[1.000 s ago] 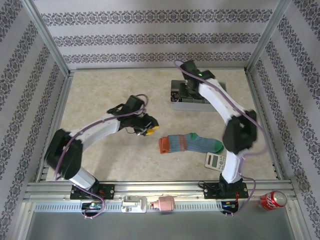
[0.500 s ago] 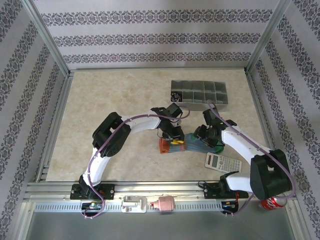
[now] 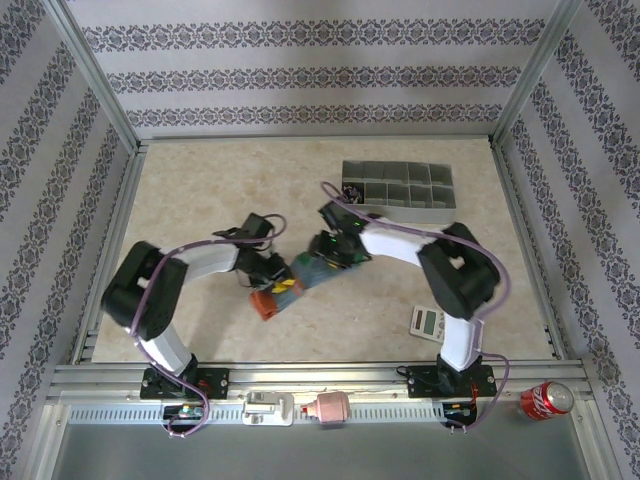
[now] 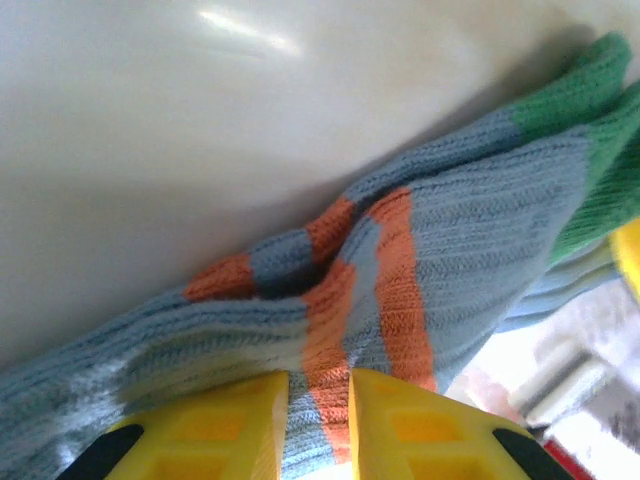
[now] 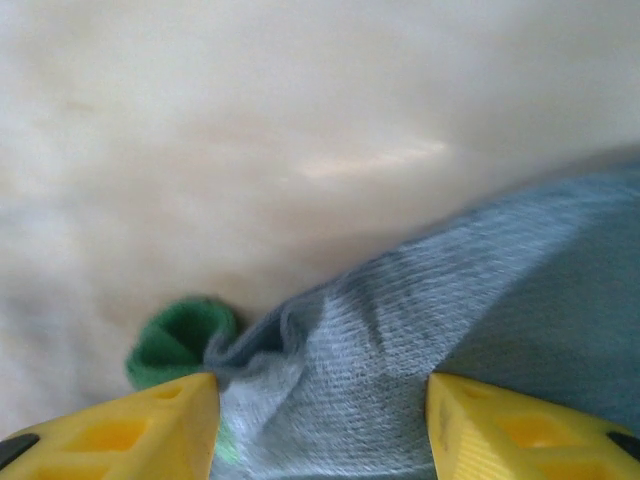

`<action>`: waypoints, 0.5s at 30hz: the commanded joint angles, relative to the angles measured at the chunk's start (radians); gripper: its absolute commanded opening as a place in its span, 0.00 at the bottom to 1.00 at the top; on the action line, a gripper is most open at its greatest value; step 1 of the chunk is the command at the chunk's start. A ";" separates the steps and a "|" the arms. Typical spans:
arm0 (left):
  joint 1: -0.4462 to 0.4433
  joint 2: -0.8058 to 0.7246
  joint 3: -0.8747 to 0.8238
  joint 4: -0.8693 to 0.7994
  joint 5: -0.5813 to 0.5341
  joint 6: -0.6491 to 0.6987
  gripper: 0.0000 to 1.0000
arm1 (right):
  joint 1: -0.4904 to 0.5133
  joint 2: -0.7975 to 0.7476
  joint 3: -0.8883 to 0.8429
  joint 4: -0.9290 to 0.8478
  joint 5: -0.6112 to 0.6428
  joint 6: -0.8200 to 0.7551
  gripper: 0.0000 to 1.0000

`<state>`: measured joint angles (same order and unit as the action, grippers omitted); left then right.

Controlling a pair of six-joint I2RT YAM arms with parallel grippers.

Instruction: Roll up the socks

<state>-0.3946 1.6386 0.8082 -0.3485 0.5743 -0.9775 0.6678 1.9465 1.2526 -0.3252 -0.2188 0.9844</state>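
One of the socks (image 3: 306, 272), blue-teal with an orange cuff (image 3: 263, 304) and a green toe, is stretched between my two grippers near the table's middle. The left gripper (image 3: 280, 290) is at the cuff end. In the left wrist view the left gripper (image 4: 318, 375) is shut on a narrow fold of the sock (image 4: 450, 230), its orange stripes running between the yellow fingers. The right gripper (image 3: 330, 258) is at the toe end. The right wrist view has the right gripper (image 5: 320, 385) set wide, bunched blue fabric (image 5: 420, 300) filling it from finger to finger, the green toe (image 5: 175, 340) beside the left finger.
A grey compartment tray (image 3: 398, 190) stands at the back right. The grey calculator (image 3: 430, 322) lies near the right arm's base. A red can (image 3: 545, 400) and a pink object (image 3: 330, 408) rest on the front rail. Patterned walls enclose the table.
Both grippers have carried the sock to the left, away from the calculator. The left jaws have narrowed onto the cuff end, and the right arm has swung across to the table's middle.
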 commanded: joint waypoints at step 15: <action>-0.012 -0.041 -0.279 0.717 -0.060 -0.759 0.33 | -0.020 0.397 0.901 -0.375 -0.079 -0.547 0.56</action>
<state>-0.3637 1.5429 0.5377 0.2264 0.5499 -1.5490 0.6559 2.5027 2.1979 -0.6563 -0.3435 0.6033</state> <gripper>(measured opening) 0.334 0.555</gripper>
